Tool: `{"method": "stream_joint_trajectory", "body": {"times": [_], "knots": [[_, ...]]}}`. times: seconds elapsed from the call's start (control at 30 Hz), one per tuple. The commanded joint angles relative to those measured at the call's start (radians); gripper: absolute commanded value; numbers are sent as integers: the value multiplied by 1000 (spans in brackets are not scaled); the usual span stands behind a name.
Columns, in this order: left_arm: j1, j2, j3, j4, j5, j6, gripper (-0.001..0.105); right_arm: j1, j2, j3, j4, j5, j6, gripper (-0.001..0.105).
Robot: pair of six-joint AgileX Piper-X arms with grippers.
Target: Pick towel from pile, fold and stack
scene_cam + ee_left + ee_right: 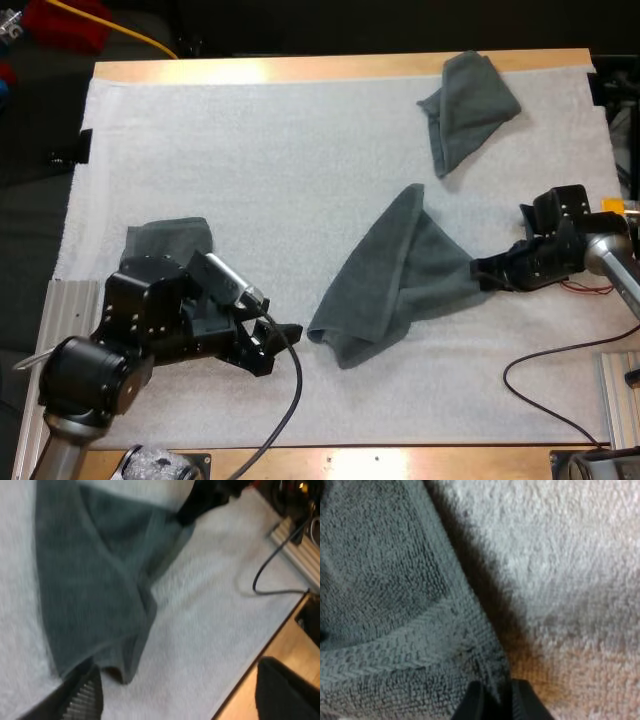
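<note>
While my right gripper (483,272) is clamping one corner of the dark grey-green towel (385,285), the cloth is lying mid-mat in a loose triangular drape, its hemmed edge doubling over at the near end. My left gripper (278,347) is hovering just beside that near end, fingers standing apart and clear. A crumpled towel (468,105) is sitting far right on the white mat (280,150), and a folded towel (170,238) is lying by my left arm.

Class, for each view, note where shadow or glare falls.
High view: glare on the wooden table at its near edge. Right wrist view: the held towel throws a shadow onto the white mat. Left wrist view: soft shadow under that towel's fold.
</note>
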Motion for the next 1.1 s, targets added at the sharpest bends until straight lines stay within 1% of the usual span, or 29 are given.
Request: {"method": "stream_joint_trajectory", "body": {"times": [0.0,0.07,0.13,0.3,0.37,0.5,0.6,0.7,0.9,1.07], "knots": [[-4,-3,5,7,44,-6,63,1,-12,5,20,8,-3,1],[-6,-3,21,17,72,-12,63,1,-12,5,21,8,-3,1],[-16,-3,41,28,75,-25,63,1,-12,5,21,8,-3,1],[-90,-3,132,7,75,-65,63,1,-12,5,21,8,-3,1],[-122,-3,172,-36,76,-92,63,1,-12,5,21,8,-3,1],[-174,-3,256,-173,77,-199,63,1,-12,5,21,8,-3,1],[-188,-3,304,-267,77,-264,63,1,-12,5,21,8,-3,1],[-188,-1,346,-324,75,-301,63,1,-12,5,21,8,-3,1],[-188,77,391,-361,71,-305,63,1,-12,5,21,8,-3,1],[-188,201,392,-429,89,-305,63,1,-12,5,21,8,-3,1]]}}
